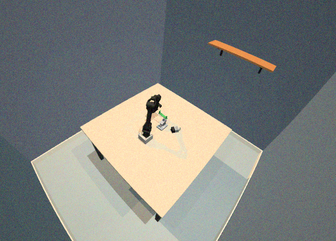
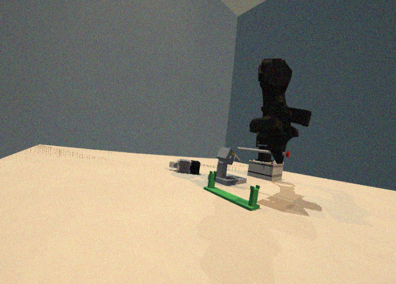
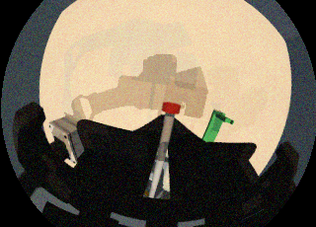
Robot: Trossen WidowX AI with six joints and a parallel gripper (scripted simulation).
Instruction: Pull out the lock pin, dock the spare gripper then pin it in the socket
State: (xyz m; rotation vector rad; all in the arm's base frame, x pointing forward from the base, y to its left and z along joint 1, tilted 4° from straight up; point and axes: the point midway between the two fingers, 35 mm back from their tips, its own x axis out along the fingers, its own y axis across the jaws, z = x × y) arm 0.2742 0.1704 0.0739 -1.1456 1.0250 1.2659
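Note:
My gripper (image 1: 158, 105) (image 2: 277, 155) (image 3: 166, 118) is shut on the lock pin (image 2: 255, 150) (image 3: 165, 142), a thin grey rod with a red head (image 2: 288, 153) (image 3: 172, 108). The pin is held level above the table. Its free end points at the grey mount (image 1: 162, 123) (image 2: 225, 169) (image 3: 66, 131) and ends just beside the socket at the mount's top. The spare gripper (image 1: 175, 129) (image 2: 187, 166), a grey and black block, lies on the table beyond the mount. I cannot tell whether the pin's tip touches the socket.
A green rack (image 1: 163, 114) (image 2: 231, 196) (image 3: 216, 124) with two forked posts lies on the table (image 1: 122, 157) (image 2: 96, 217) in front of the mount. The arm's grey base (image 1: 145, 137) (image 2: 265, 171) stands close behind. An orange shelf (image 1: 241, 54) hangs on the far wall.

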